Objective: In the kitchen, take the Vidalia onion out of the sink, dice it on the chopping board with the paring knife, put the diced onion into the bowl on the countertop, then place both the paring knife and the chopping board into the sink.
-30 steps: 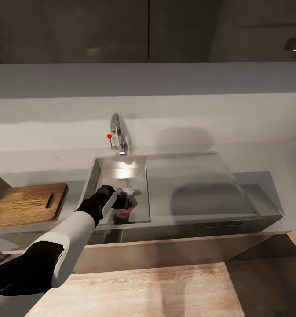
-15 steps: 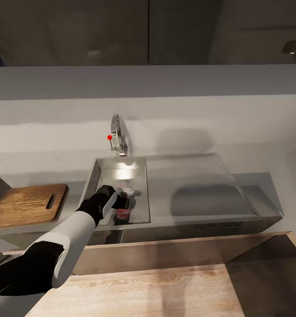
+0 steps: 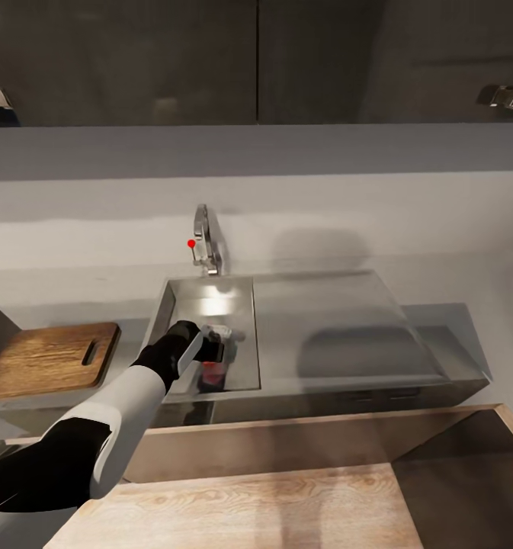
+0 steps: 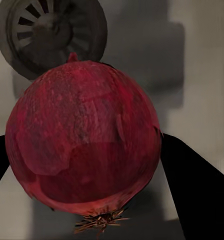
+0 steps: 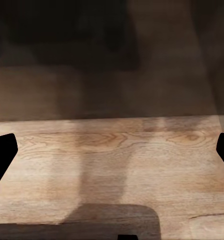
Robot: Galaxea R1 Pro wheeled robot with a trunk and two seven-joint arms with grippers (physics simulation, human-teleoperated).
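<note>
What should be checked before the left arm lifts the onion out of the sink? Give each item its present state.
1. Onion sits between the left gripper fingers: ok.
2. Fingers pressed firmly on the onion: cannot tell; both dark tips flank it closely in the left wrist view.
3. Onion free of the drain: ok, the drain lies beyond it.
4. Tap away from the lift path: ok, it stands at the sink back edge.
5. Chopping board bare to receive the onion: ok.
6. Right gripper empty: ok, open over a wooden surface.
</note>
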